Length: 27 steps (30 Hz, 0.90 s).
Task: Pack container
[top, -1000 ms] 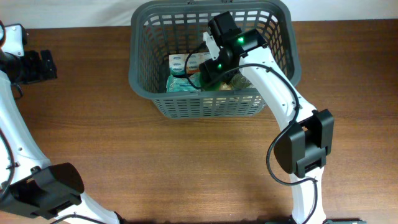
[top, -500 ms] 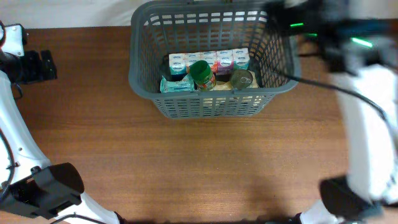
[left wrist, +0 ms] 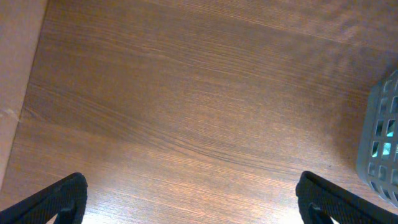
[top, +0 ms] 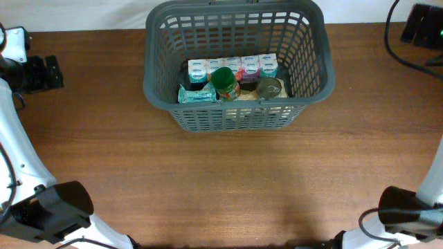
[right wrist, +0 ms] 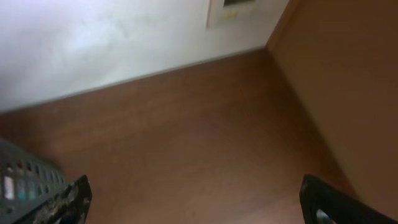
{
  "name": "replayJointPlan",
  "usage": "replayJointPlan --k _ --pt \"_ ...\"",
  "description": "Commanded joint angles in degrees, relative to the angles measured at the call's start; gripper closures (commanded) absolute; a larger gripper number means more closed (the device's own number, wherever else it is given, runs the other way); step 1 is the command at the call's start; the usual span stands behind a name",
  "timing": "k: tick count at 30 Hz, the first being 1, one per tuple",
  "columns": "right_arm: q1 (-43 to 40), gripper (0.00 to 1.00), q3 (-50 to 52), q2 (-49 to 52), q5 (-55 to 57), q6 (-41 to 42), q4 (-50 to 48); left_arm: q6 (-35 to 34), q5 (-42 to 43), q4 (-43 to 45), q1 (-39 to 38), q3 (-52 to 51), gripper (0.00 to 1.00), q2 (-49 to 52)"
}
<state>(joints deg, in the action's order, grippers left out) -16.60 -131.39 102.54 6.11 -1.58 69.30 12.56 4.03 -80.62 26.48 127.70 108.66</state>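
Container (top: 228, 119): appeared packed.
Left hand (left wrist: 193, 198): spread, empty.
Right hand (right wrist: 193, 200): spread, empty.
Advice: park clear of rim.

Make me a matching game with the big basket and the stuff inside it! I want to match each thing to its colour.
Things:
1. container
2. jar lid
3. tin can
4. packet

Colours:
A. green
B. teal
C. dark grey
D. silvery

Right pairs: 1-C, 2-A, 3-D, 4-B.
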Motion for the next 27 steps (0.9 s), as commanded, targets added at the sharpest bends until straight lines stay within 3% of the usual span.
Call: replayJointPlan --k 1,23,27 --pt "-0.3 0.01 -0.4 -1.4 -2.7 0.1 2.3 -0.6 0.2 0.0 0.1 -0.4 0.01 0.3" --pt "-0.4 0.01 -0.4 -1.2 -2.7 0.1 5.8 -0.5 0.2 0.0 0.1 -0.4 0.01 0.3" --pt "-1.2 0.01 -0.4 -5.0 -2.0 0.1 5.7 -0.5 0.2 0.0 0.1 -0.4 0.01 0.3"
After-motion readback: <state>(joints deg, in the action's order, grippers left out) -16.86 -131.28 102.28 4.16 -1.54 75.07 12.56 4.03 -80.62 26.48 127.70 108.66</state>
